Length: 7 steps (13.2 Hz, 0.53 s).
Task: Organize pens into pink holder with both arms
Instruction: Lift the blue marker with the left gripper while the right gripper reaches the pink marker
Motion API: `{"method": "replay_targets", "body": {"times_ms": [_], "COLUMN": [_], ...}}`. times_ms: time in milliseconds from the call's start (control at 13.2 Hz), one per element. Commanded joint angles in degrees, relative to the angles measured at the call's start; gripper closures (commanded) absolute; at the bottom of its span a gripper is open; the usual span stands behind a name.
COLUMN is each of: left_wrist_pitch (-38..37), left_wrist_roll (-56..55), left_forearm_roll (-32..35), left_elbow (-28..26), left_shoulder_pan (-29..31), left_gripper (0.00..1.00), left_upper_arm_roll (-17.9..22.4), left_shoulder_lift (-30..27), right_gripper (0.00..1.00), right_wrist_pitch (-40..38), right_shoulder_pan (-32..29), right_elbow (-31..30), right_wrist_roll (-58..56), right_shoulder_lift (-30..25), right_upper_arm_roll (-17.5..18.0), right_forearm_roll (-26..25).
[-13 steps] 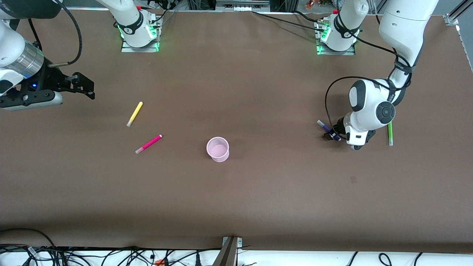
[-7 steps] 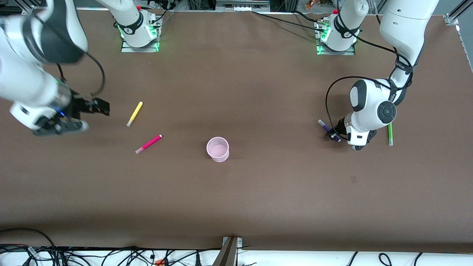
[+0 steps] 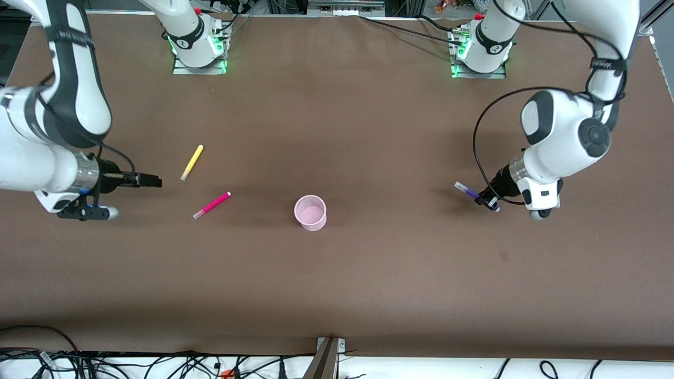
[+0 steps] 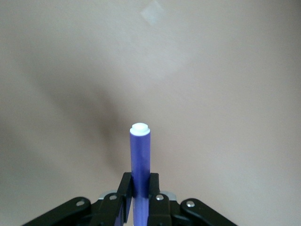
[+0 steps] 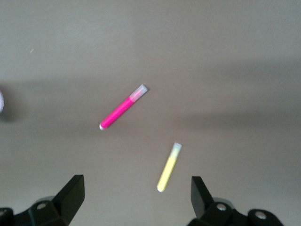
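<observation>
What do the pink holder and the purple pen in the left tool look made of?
Pink holder: likely thin plastic, pale and translucent, since its wall lets light through. Purple pen, clamped in the left tool: smooth, opaque barrel with a soft sheen and white end cap, probably plastic too.

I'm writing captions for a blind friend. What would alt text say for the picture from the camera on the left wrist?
A slim purple marker pen with a white end cap is clamped between the two black fingers of the left gripper, pointing away from the camera. Below it lies the plain brown table, where the pen's soft shadow falls.
</observation>
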Motion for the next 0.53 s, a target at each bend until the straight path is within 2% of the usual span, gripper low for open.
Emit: {"method": "replay_targets", "body": {"times_ms": [0,228,455], "left_wrist_pitch": [-4.2,-4.0,-3.8], "left_wrist_roll": [-11.7,-30.4,-44.7], "left_forearm_roll": [0.4,10.1,18.7], "left_elbow": [8.1,15.7,24.9], "left_shoulder_pan": [-4.7,-13.8,-21.3], "left_gripper": [1.0,1.0,1.0], "left_upper_arm_roll": [-1.1,-1.1,-1.0], "left_shoulder_lift": [0.9,5.1,13.0], "right_gripper": [0.01,0.05,0.11], "right_wrist_pitch": [6.8,13.3,17.8], "right_shoulder_pan": [3.5,7.3,8.2], "right_elbow": [0.6,0.6,0.3], "right_wrist_roll": [13.8,27.3,29.3], "right_shoulder_lift": [5.4,10.2,14.7], "right_upper_arm_roll": [0.8,0.8,0.8], "right_forearm_roll": [1.9,1.9,2.1]}}
